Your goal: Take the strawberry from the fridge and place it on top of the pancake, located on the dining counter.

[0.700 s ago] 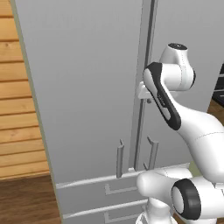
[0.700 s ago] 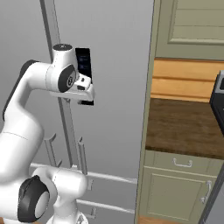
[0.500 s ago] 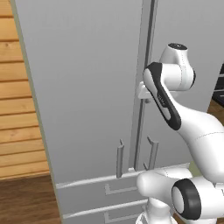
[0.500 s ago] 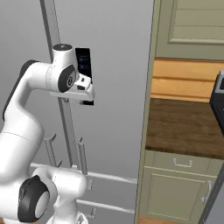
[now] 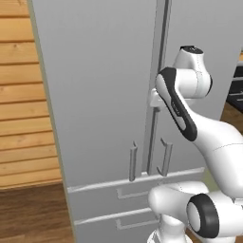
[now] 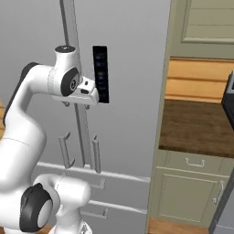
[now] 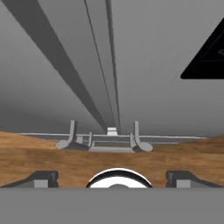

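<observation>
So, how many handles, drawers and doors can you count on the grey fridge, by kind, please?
Tall grey fridge doors: 2, left and right, both shut.
Slim vertical grey bar handles: 2, left and right.
Grey drawers below the doors: 2, upper and lower.
Flat horizontal grey drawer handles: 2, upper and lower.
Total: 8.

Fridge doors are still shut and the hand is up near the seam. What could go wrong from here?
1. The open end effector sits close to the fridge door but grips neither handle, so closing now may catch nothing.
2. The two bar handles stand close together beside the centre seam, so it may hook the wrong door.
</observation>
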